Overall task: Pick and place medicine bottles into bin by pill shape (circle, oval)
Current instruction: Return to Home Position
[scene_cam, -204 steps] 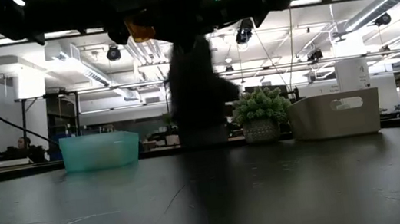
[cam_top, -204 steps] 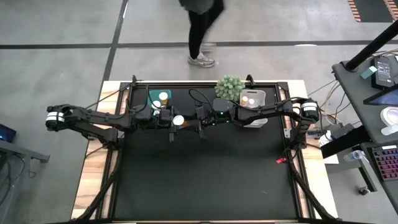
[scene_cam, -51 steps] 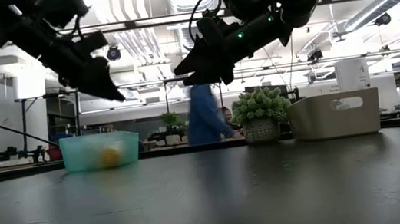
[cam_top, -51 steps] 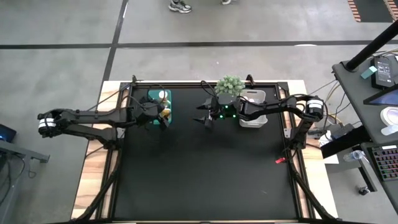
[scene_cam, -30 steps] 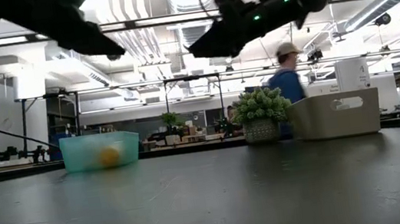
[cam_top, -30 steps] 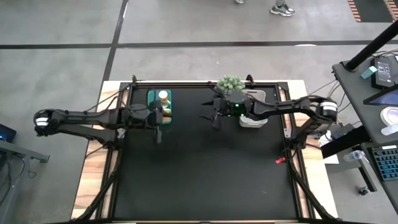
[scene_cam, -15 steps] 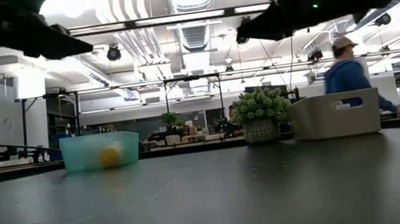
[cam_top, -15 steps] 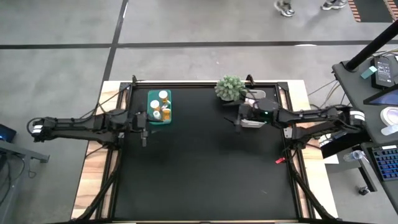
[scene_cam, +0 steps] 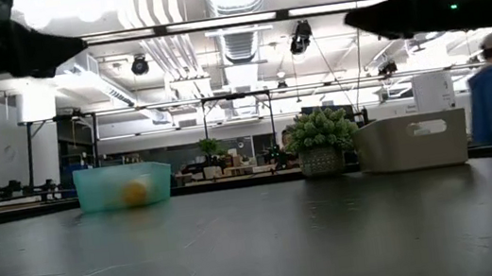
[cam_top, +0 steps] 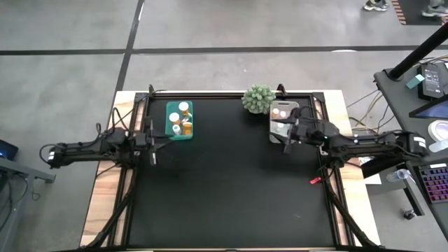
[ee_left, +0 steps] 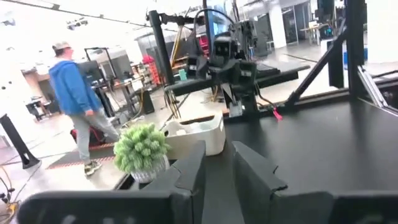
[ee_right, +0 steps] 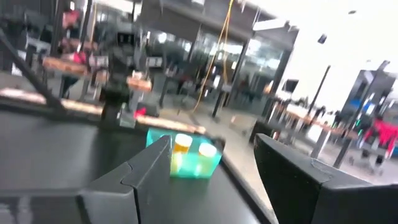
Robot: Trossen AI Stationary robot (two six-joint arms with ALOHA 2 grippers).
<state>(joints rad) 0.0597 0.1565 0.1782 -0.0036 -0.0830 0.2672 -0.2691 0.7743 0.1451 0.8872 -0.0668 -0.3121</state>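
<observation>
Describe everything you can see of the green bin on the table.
The green bin is a small rectangular tub of translucent teal plastic, open-topped and upright. It stands on the black table near the back edge, on the left arm's side, apart from the plant. Inside are several white-capped bottles, at least one amber, showing orange through the wall in the low view. Neither the left tool nor the right tool touches it.

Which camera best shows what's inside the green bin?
The high view: it looks straight down into the green bin at its bottles. Low view: mostly its wall. Right wrist: two bottles sideways. Left wrist: nothing.
</observation>
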